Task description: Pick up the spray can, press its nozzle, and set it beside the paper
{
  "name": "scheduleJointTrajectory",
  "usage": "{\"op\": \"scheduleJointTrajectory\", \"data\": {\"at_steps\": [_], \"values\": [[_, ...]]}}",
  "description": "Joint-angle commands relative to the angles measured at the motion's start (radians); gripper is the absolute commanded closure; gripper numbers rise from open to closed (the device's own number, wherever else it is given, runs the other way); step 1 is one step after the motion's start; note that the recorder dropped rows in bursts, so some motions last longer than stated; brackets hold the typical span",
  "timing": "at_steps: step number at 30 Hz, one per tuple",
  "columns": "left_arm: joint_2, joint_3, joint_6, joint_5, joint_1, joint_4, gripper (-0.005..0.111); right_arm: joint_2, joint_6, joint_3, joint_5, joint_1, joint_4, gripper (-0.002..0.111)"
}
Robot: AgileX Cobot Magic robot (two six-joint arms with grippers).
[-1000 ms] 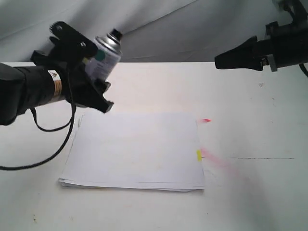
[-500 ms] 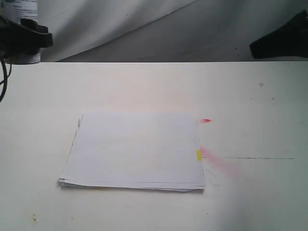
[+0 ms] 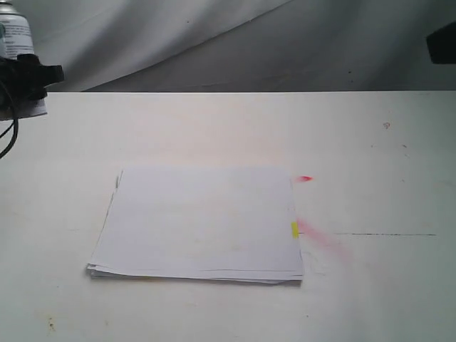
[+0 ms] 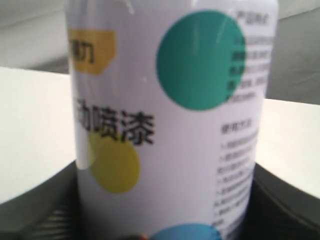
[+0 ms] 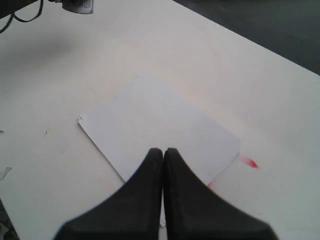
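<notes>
White desk [image 3: 214, 121], paper [image 3: 199, 221] central. Well left of paper, left gripper [image 3: 32, 75] clamps spray can [image 3: 16, 35], apparently upright. Right gripper [image 5: 163, 155] closed, empty.

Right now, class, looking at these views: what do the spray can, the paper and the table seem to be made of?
The spray can: probably metal under a glossy white printed label; light glints on its curved side. The paper: thin matte white sheets; layered edges show in front. The table: matte white, scuffed and stained; painted board or laminate, unclear.
</notes>
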Motion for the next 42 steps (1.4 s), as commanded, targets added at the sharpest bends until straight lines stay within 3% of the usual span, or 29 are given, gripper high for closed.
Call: {"op": "scheduleJointTrajectory", "data": {"at_steps": [1, 8, 19, 26, 31, 33, 36, 40, 42], "values": [[0.048, -0.014, -0.109, 0.140, 0.003, 0.007, 0.107, -0.040, 0.060, 0.006, 0.003, -0.001, -0.057, 0.108], [0.137, -0.014, -0.063, 0.159, 0.003, 0.007, 0.107, -0.034, 0.097, 0.006, 0.003, -0.001, -0.086, 0.108], [0.137, -0.014, -0.003, 0.139, 0.003, 0.007, 0.107, -0.034, 0.097, 0.006, 0.003, -0.001, -0.086, 0.108], [0.082, -0.014, -0.001, 0.139, 0.003, 0.007, 0.107, -0.034, 0.097, 0.006, 0.003, -0.001, -0.086, 0.108], [0.010, -0.042, 0.091, 0.137, 0.003, 0.007, 0.107, -0.034, 0.097, 0.006, 0.003, -0.001, -0.086, 0.108], [-0.022, -0.061, 0.195, 0.135, 0.003, -0.023, 0.107, -0.034, 0.097, 0.006, 0.003, -0.001, -0.086, 0.108], [-0.050, -0.110, 0.507, 0.115, 0.003, -0.346, 0.107, -0.034, 0.097, 0.006, 0.003, -0.001, -0.086, 0.108], [-0.052, -0.168, 0.866, -0.040, 0.003, -0.609, 0.107, -0.034, 0.097, 0.006, 0.003, -0.001, -0.086, 0.108], [-0.050, -0.185, 0.912, -0.118, 0.003, -0.632, 0.107, -0.034, 0.097, 0.006, 0.003, -0.001, -0.086, 0.108]]}}
